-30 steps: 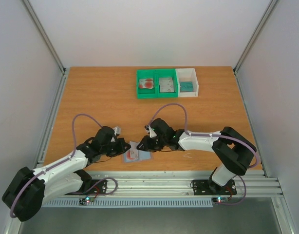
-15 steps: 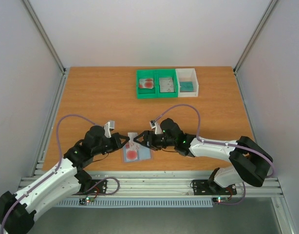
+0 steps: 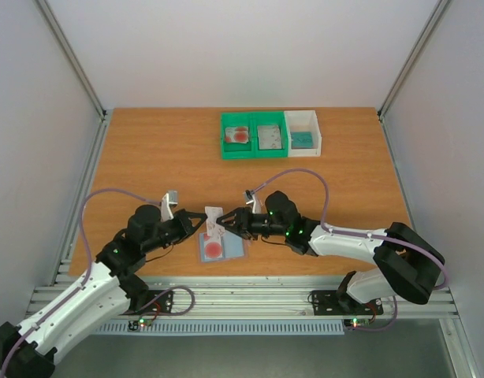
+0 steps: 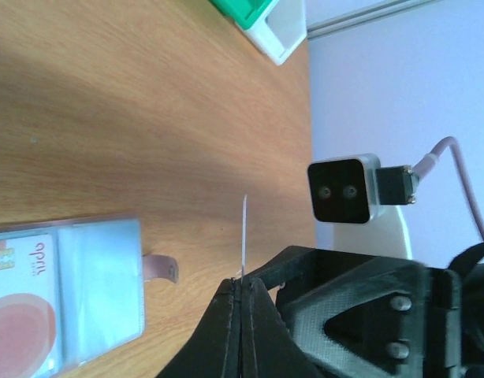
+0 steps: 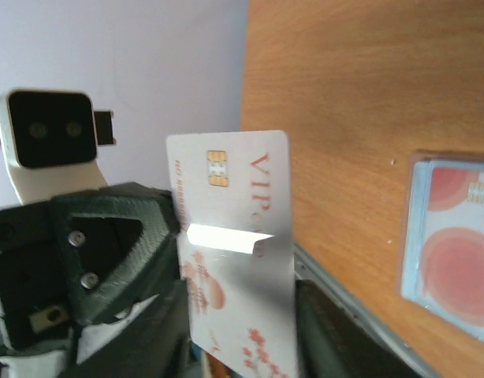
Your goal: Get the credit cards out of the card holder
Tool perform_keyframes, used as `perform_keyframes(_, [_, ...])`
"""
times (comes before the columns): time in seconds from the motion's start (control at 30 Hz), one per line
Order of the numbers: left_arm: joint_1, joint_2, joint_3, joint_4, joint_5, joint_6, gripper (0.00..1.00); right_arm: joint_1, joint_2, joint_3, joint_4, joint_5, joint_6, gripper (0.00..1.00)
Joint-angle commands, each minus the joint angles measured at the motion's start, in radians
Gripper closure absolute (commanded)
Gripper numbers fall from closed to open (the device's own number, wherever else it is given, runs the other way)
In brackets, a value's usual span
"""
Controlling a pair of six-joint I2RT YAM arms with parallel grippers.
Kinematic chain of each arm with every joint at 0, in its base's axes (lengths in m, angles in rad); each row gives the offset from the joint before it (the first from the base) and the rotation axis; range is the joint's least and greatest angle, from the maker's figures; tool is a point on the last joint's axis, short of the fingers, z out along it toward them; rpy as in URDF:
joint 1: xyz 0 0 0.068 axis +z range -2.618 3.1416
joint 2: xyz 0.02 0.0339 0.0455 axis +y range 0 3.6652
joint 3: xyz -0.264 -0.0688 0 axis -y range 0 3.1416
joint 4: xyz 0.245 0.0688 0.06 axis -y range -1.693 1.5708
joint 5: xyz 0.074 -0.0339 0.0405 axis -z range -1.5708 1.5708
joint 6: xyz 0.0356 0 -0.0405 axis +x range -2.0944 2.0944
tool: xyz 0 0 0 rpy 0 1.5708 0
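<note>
From the top view, the left gripper (image 3: 204, 224) had its tips pressed together on a white card (image 3: 214, 220). It held the card up just over the card holder (image 3: 238, 250), which lay open on the table (image 3: 147, 157) near the front edge. The right gripper (image 3: 226, 226) sat right at the card's other side, but that contact was way too small to judge from up there. A second earlier both grippers were lower, right at the holder's edge. By this frame the card was up between them.

In the left wrist view, the white card (image 4: 244, 236) showed edge-on, sticking out of the shut fingertips (image 4: 226, 331). The card holder (image 4: 100, 276) was cut off by the frame edge, with a second card (image 4: 21, 315), red-blotched, still inside.

In the right wrist view, the white card (image 5: 238, 236) was face-on. The "VIP" and the chip were readable, a glare strip ran across the middle, and the bottom was cut off. The right gripper's (image 5: 242, 339) jaws stood apart on either side of it. Honestly couldn't tell if they were touching it.
</note>
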Motion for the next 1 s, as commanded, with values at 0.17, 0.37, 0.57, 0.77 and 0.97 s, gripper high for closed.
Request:
perform_keyframes(0.17, [0.002, -0.036, -0.027, 0.121, 0.020, -0.048, 1.00, 0.006, -0.033, -0.015, 0.083, -0.035, -0.044, 0.92])
perform_keyframes(0.37, [0.002, -0.080, -0.029, 0.107, 0.039, -0.046, 0.88, -0.011, -0.093, 0.001, 0.011, -0.097, -0.152, 0.99])
perform_keyframes(0.57, [0.003, -0.168, 0.054, -0.061, 0.088, 0.080, 0.48, -0.048, -0.133, 0.057, -0.167, -0.302, -0.306, 0.99])
perform_keyframes(0.77, [0.003, -0.168, 0.186, -0.299, 0.240, 0.326, 0.34, -0.052, -0.191, 0.164, -0.459, -0.511, -0.541, 0.99])
perform_keyframes(0.97, [0.003, -0.093, 0.305, -0.449, 0.423, 0.482, 0.39, -0.052, -0.220, 0.319, -0.843, -0.592, -0.778, 0.99])
